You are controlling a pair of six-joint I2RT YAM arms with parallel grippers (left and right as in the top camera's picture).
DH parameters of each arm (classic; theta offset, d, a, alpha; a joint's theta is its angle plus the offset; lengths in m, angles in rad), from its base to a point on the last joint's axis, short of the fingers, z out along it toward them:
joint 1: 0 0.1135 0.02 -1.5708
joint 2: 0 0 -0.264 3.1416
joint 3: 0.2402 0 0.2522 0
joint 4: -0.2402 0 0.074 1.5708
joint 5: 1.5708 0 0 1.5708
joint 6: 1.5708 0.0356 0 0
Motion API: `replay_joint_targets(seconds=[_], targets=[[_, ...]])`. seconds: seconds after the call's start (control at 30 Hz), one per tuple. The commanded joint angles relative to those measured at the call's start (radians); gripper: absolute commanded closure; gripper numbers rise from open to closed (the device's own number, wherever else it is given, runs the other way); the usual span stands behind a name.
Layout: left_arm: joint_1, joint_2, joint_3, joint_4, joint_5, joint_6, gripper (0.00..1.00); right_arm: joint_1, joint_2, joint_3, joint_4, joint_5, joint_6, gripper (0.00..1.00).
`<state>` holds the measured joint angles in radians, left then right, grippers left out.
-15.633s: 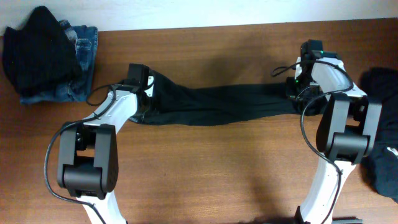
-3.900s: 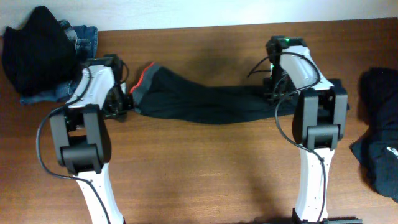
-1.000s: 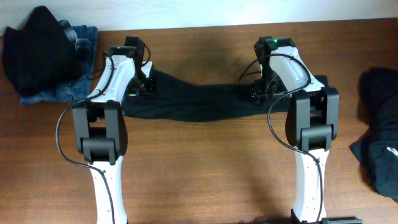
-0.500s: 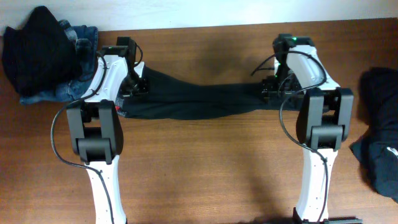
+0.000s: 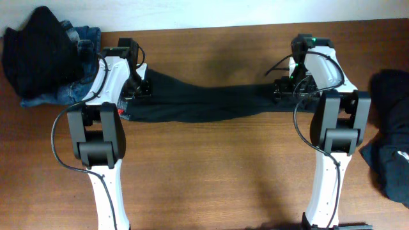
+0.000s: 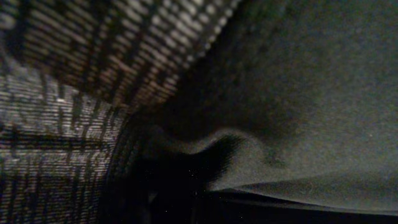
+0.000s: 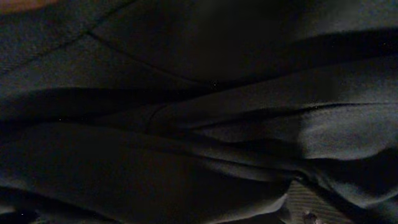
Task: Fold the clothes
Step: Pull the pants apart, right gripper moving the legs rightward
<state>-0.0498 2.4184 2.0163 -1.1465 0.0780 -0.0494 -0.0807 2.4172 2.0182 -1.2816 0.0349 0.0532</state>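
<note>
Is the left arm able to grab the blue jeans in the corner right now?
Probably not yet. The jeans lie close beside the left gripper with nothing between, but it looks shut on the black trousers, so it must let go first.

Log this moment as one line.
left gripper: shut on black trousers | right gripper: at other end, state unclear | trousers: stretched across table

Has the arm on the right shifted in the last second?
Yes. The right gripper slid outward, toward the dark pile of clothes at far right.
</note>
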Motion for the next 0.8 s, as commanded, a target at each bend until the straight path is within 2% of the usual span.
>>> replay_joint_targets(seconds=[0.0, 0.3, 0.77], targets=[[0.076, 0.070, -0.019, -0.006, -0.210, -0.010, 0.99, -0.071, 0.013, -0.008, 0.014, 0.023, -0.055, 0.01], [0.079, 0.070, -0.019, -0.006, -0.210, -0.010, 0.99, -0.112, 0.013, 0.050, -0.027, -0.135, -0.080, 0.01], [0.093, 0.070, -0.019, -0.007, -0.236, -0.010, 0.99, -0.179, 0.013, 0.079, -0.018, -0.064, -0.080, 0.01]])
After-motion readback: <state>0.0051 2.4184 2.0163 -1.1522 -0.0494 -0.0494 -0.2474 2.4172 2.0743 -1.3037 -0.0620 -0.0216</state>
